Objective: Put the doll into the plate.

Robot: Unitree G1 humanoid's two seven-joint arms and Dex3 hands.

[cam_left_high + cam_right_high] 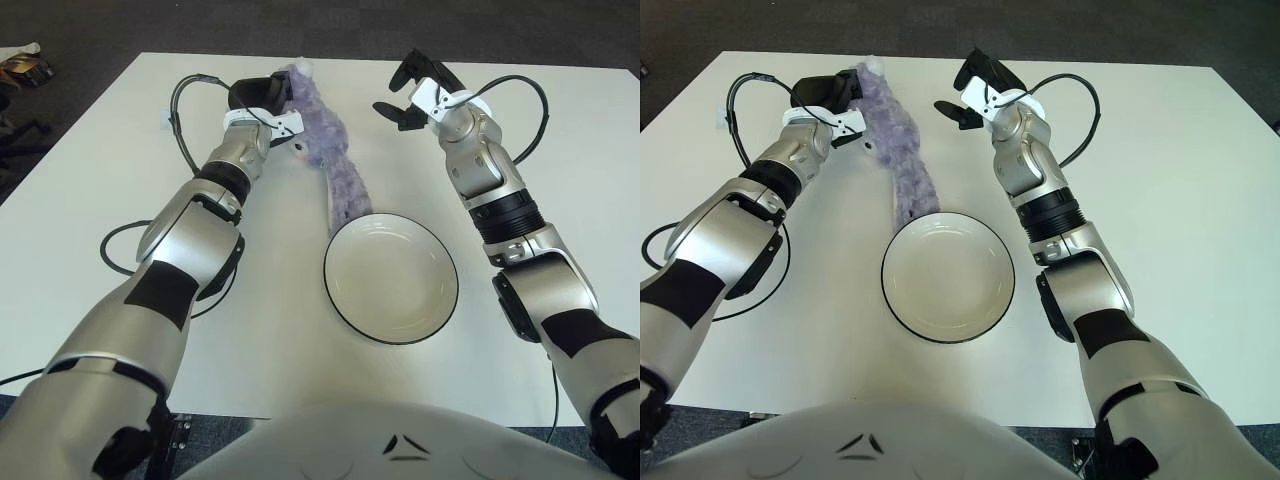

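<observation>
A long fuzzy purple doll (335, 160) hangs stretched over the white table, its lower end touching the far-left rim of the plate (391, 277). My left hand (268, 98) is shut on the doll's upper end at the back of the table. The plate is white with a dark rim, empty, and sits in the middle near me. My right hand (408, 92) is raised to the right of the doll's top, behind the plate, fingers spread and holding nothing.
Black cables loop over the table (80, 200) beside my left arm and near my right wrist (530, 110). Dark floor surrounds the table; some clutter (20, 68) lies off the far left corner.
</observation>
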